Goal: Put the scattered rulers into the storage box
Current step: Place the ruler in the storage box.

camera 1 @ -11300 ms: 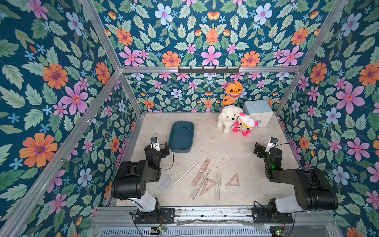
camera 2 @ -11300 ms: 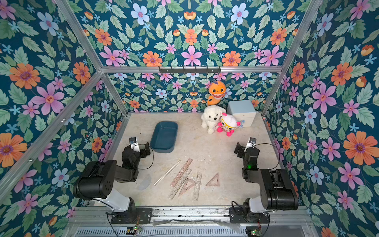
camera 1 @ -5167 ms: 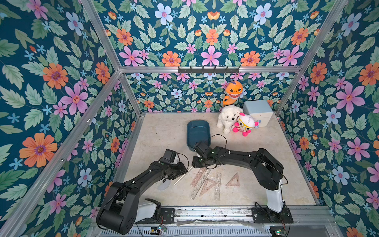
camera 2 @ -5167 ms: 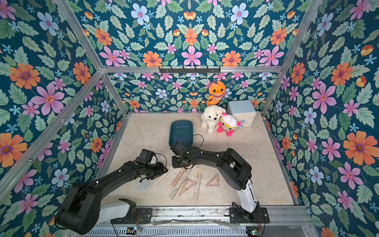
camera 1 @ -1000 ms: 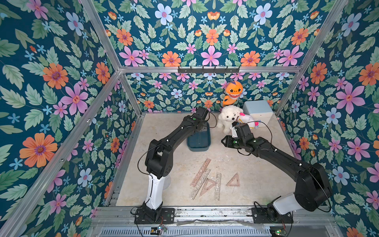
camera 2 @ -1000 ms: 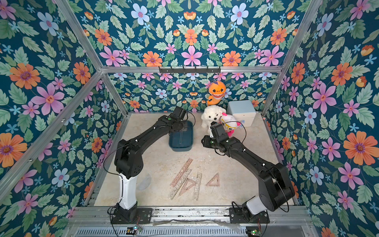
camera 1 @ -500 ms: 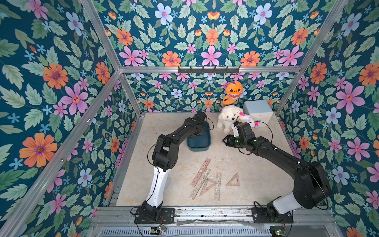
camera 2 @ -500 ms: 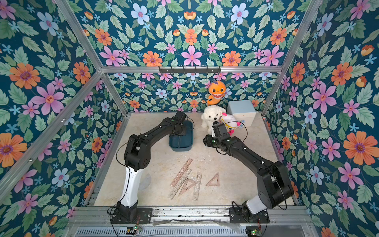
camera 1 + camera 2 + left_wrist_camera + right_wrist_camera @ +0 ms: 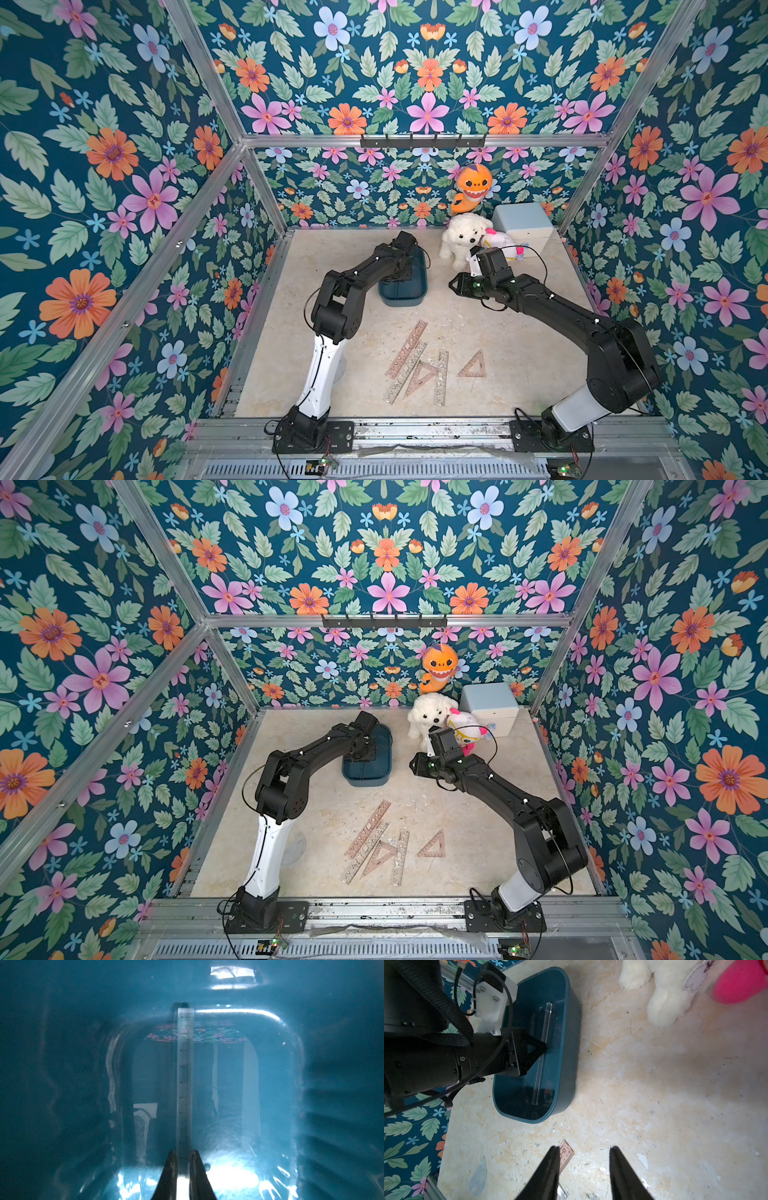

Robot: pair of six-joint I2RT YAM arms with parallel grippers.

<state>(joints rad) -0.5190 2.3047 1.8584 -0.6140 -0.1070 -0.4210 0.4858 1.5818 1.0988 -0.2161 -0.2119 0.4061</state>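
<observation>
Left claw [image 9: 183, 1152] is down inside the storage box [image 9: 572, 1022], pinched shut on a clear straight ruler [image 9: 185, 1084] that is held flat. The ruler's long axis runs along the box's length, both ends within the walls, so I judge a plain release would drop it in. Right claw [image 9: 584, 1148] hangs empty with jaws apart above the surface [image 9: 519, 353], just beside the box on the side nearer the plush toys [image 9: 461, 239]. Everything left to collect lies toward the arm bases from both claws, well apart from the box: three pinkish straight stencil rulers [image 9: 406, 349], two set squares [image 9: 419, 374] and one protractor [image 9: 293, 848] close to the left arm's base. That makes six pieces, seven with the one held. The straight ones point roughly from the bases toward the box. With its jaws free and a pinkish ruler end showing beside one finger in its wrist view, the right arm looks better placed for the next pick.
</observation>
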